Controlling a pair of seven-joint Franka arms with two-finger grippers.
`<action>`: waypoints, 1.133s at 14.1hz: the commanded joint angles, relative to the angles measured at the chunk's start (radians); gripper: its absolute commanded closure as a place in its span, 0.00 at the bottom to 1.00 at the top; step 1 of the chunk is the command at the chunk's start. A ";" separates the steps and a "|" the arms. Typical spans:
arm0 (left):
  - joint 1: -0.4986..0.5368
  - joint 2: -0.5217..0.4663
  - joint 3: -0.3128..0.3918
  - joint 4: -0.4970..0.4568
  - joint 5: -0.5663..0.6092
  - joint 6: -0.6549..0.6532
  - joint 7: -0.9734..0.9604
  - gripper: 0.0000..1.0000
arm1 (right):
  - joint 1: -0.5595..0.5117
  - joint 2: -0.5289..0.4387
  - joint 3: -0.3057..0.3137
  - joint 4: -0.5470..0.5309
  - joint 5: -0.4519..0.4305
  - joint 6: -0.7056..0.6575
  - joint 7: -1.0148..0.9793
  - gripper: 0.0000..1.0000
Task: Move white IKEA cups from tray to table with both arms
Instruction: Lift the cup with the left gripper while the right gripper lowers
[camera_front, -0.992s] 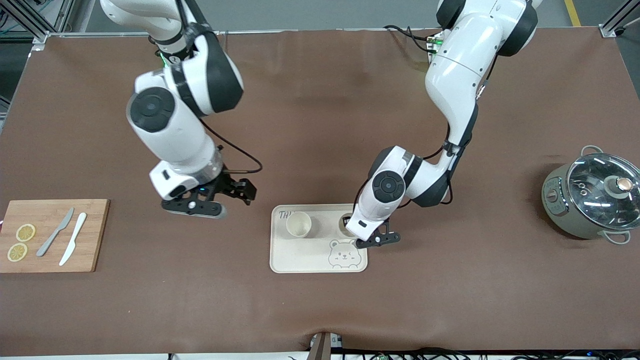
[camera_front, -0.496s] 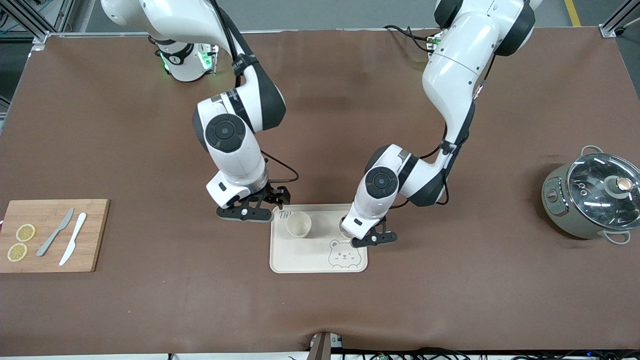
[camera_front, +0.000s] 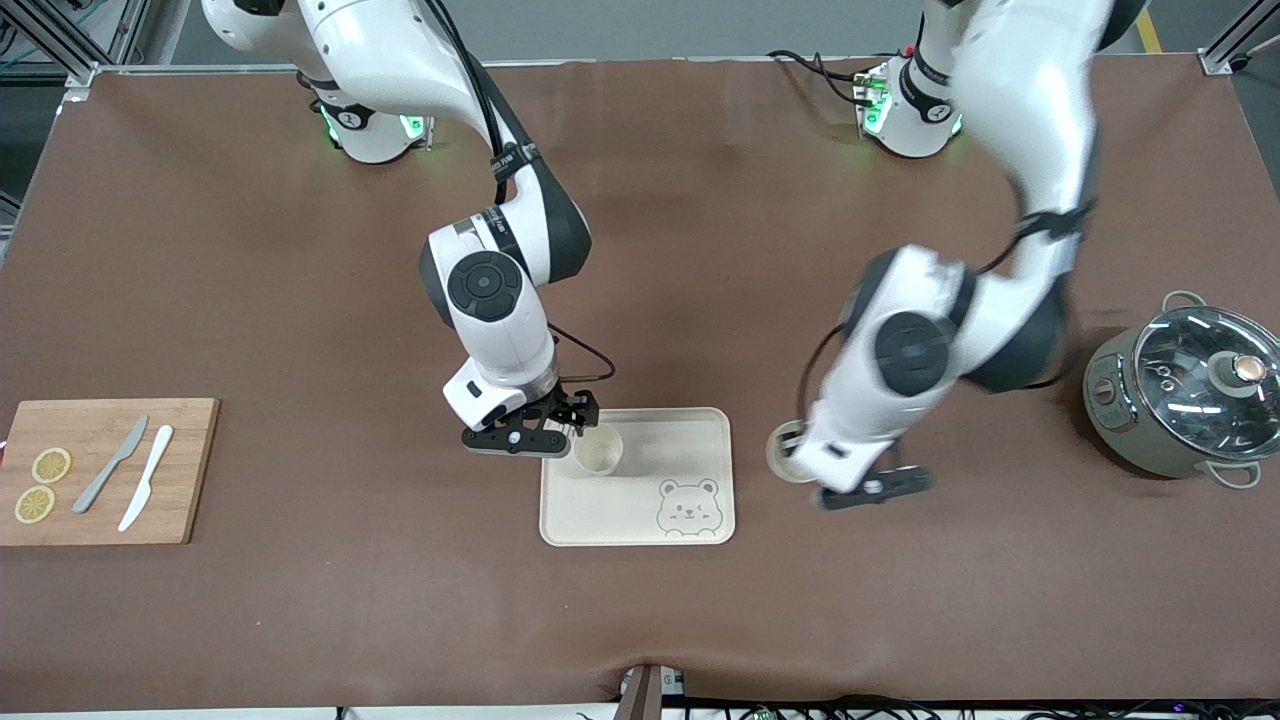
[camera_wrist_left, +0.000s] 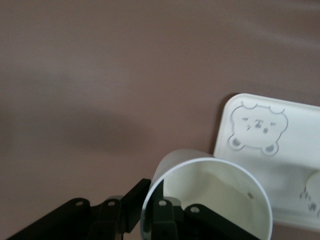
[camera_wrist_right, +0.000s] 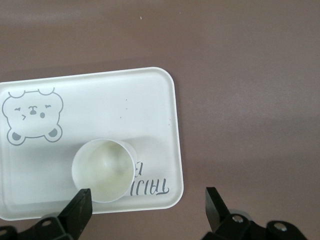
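Left end effector (camera_front: 868, 487), now pinching one cup (camera_front: 785, 452), has carried it off the tray (camera_front: 640, 520); right end effector (camera_front: 545, 432), spread, nears the other cup (camera_front: 598, 447).

The left claw (camera_front: 850, 480) carries a cup (camera_front: 783, 450) over the tabletop (camera_front: 640, 620) beside the tray (camera_front: 700, 440); the right claw (camera_front: 560, 425), fingers apart, hangs at the tray's other cup (camera_front: 598, 448).
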 joint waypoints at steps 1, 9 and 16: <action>0.102 -0.160 -0.036 -0.189 -0.029 -0.016 0.133 1.00 | -0.010 0.034 0.008 0.021 0.016 0.039 0.027 0.00; 0.326 -0.427 -0.044 -0.680 -0.092 0.194 0.607 1.00 | -0.007 0.126 0.008 0.025 0.013 0.147 0.021 0.00; 0.377 -0.447 -0.041 -0.958 -0.091 0.563 0.724 1.00 | -0.010 0.169 0.042 0.027 0.014 0.199 0.026 0.00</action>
